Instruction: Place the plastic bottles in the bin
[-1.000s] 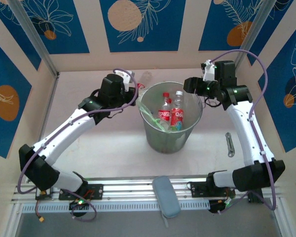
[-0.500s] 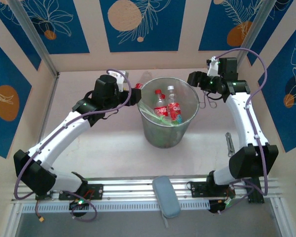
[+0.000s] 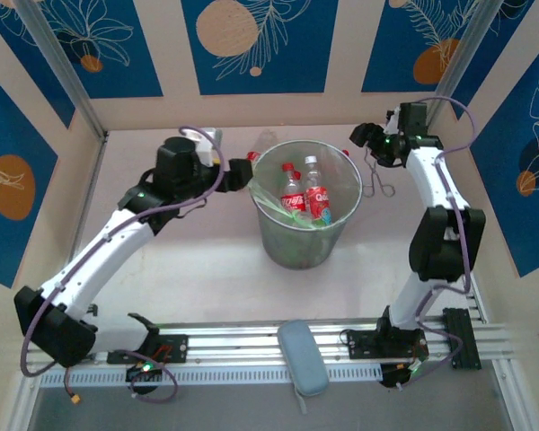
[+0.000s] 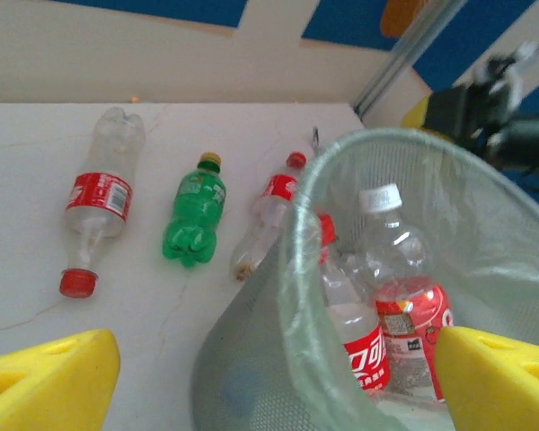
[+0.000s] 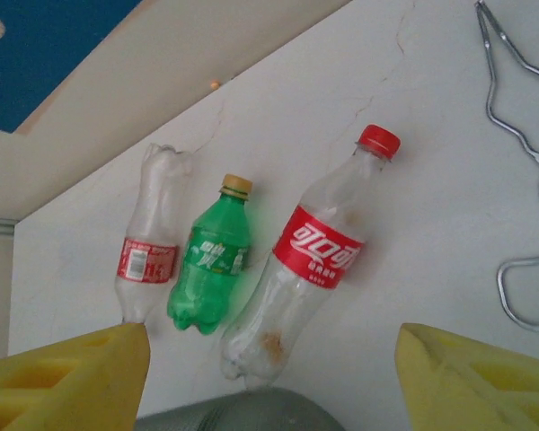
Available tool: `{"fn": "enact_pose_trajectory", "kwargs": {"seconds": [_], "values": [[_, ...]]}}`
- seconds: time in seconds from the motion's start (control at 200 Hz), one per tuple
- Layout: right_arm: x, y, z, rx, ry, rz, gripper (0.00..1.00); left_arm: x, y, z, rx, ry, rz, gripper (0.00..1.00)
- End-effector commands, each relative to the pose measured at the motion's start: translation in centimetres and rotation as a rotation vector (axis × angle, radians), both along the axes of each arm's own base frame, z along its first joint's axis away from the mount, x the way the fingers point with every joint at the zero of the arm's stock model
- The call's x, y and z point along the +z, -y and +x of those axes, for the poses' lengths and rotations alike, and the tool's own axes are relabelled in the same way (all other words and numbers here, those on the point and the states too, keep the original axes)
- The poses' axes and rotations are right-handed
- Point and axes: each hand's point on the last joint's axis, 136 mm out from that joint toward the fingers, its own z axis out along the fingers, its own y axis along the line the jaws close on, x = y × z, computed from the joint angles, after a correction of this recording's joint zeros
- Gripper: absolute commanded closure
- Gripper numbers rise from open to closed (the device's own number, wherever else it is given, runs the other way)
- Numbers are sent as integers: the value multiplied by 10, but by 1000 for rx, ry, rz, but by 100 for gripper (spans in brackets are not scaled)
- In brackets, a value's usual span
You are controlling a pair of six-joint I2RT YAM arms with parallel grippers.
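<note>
The bin (image 3: 274,235) stands mid-table with two red-labelled plastic bottles (image 3: 293,192) upright inside it; one has a red cap (image 4: 352,334), the other a white cap (image 4: 402,289). Three more bottles lie on the table behind the bin: a clear red-labelled one (image 5: 151,242), a green one with a yellow cap (image 5: 211,262) and a red-capped one (image 5: 314,256). My left gripper (image 4: 278,386) is open and empty, just outside the bin's left rim (image 4: 298,269). My right gripper (image 5: 269,382) is open above the lying bottles, holding nothing.
Metal tongs (image 5: 525,180) lie on the table to the right of the bottles, also seen at the far right (image 3: 377,180). A metal tool (image 3: 418,262) lies right of the bin. A grey case (image 3: 303,357) rests on the front rail. Walls enclose the table.
My left gripper has gone from shut to wide open and edged slightly left beside the bin's rim. My right arm has swung toward the far right corner, its jaws spreading wider.
</note>
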Motion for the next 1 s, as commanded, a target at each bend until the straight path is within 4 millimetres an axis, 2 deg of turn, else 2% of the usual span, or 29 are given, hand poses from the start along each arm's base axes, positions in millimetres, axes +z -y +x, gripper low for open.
{"fn": "enact_pose_trajectory", "kwargs": {"seconds": [0.0, 0.125, 0.345, 0.485, 0.665, 0.82, 0.995], "values": [[-20, -8, 23, -8, -21, 41, 21, 25, -32, -4, 40, 25, -115, 9], [-43, -21, 47, 20, -38, 35, 21, 8, -81, 1, 165, -16, -81, 10], [-79, -42, 76, 55, -89, 35, 8, -52, -123, 15, 281, -148, -6, 10], [-101, -55, 84, 56, -147, 13, 0, -68, -121, 25, 282, -175, -4, 10], [-131, -59, 84, 11, -256, -28, 0, -77, -122, 31, 299, -192, 3, 10], [-143, -62, 80, -6, -301, -82, 0, -97, -120, 39, 297, -231, 45, 10], [-147, -59, 72, 12, -330, -154, 1, -114, -108, 49, 274, -251, 23, 10]]}}
